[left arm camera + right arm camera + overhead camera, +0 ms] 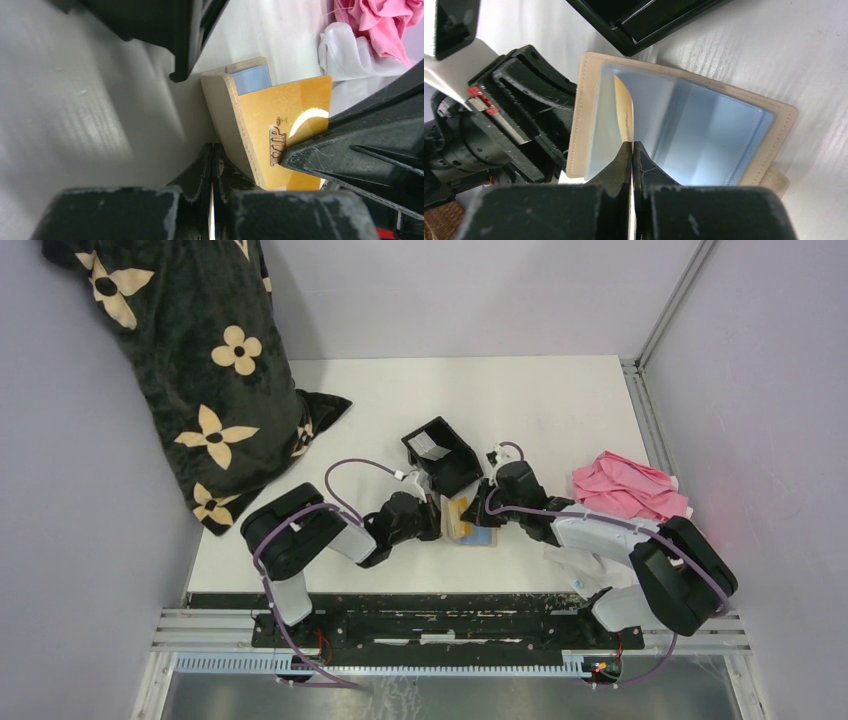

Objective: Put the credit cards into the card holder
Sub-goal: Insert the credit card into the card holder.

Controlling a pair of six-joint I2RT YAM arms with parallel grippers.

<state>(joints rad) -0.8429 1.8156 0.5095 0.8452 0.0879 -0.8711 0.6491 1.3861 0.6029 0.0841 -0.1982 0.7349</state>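
Observation:
The tan card holder (462,521) lies open on the table, its left cover (583,115) tilted up and bluish clear sleeves (704,140) showing inside. My right gripper (632,146) is shut on the golden-yellow card (280,117), which stands on edge in the fold between the sleeves. My left gripper (214,149) is shut with nothing between its fingers, tips against the outside of the raised cover (227,125). A bluish sleeve (252,79) peeks from behind the gold card. A pale grey-white card (430,445) lies in the black tray (455,472).
The black two-compartment tray (624,37) sits just behind the holder. A pink cloth (630,488) over white fabric (575,570) lies to the right under the right arm. A black flowered blanket (200,370) fills the far left corner.

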